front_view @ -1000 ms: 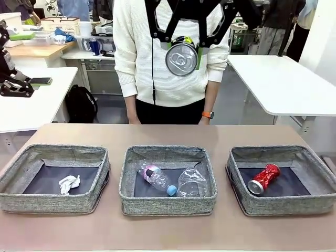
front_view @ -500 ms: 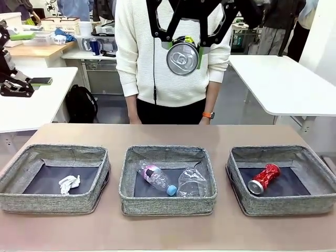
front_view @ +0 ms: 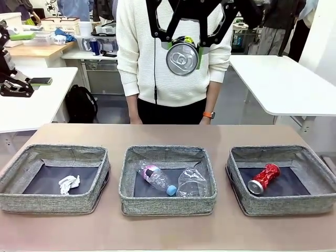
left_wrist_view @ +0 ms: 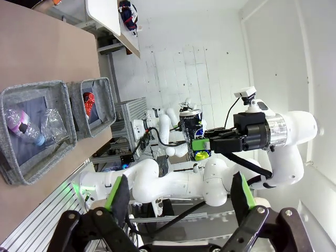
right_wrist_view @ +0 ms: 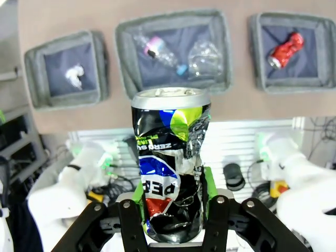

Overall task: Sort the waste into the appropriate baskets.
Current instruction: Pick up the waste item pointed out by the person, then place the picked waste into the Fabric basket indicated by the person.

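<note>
I see my right gripper (front_view: pixel 182 44) high above the table, jaws pinching the dark can (front_view: pixel 181 59). My left gripper (left_wrist_view: pixel 178 202) hangs with jaws spread, holding nothing. The wad (front_view: pixel 69 184) lies in the left basket (front_view: pixel 52 202), bottle (front_view: pixel 155 177) and cup (front_view: pixel 192 182) in the middle basket (front_view: pixel 168 203), red can (front_view: pixel 263 178) in the right basket (front_view: pixel 283 205).

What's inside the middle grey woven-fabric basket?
The middle grey woven-fabric basket holds a clear plastic bottle with a blue cap and a crumpled clear plastic cup, side by side on its dark bottom. The near wall hides the bottom's front strip.
</note>
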